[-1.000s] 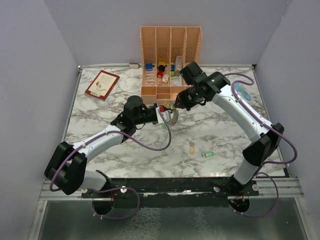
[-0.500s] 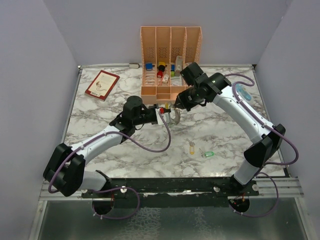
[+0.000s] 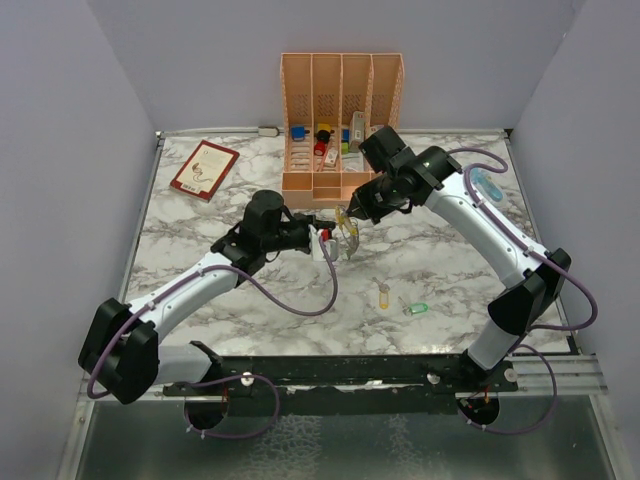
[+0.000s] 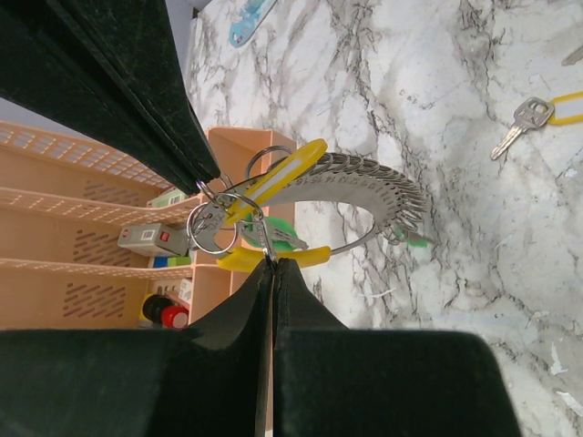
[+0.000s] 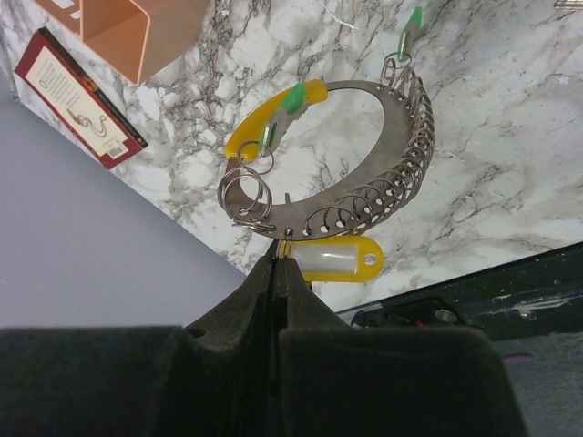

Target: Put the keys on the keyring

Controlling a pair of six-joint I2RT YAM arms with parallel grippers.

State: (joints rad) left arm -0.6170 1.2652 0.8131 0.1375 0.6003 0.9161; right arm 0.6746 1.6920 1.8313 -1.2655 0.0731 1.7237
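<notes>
The keyring [image 3: 347, 238], a flat grey crescent lined with several small split rings, hangs above the table between both grippers. It also shows in the left wrist view [image 4: 383, 187] and the right wrist view [image 5: 401, 173]. My left gripper [image 3: 328, 240] is shut, pinching thin metal at the ring's end beside a yellow tag [image 4: 273, 258]. My right gripper [image 3: 345, 215] is shut on a yellow-tagged key [image 5: 332, 259] at the ring's rim. A green key [image 5: 412, 20] hangs on the ring. A loose yellow key [image 3: 383, 295] and a loose green key [image 3: 416, 308] lie on the table.
An orange desk organizer [image 3: 342, 100] with small coloured blocks stands just behind the grippers. A red book [image 3: 204, 168] lies at the back left. A light blue object [image 3: 487, 183] lies at the right edge. The marble table has a raised rim.
The left arm has shifted slightly left and the keyring has turned a little between the grippers. The left gripper has just closed; the right stays shut.
</notes>
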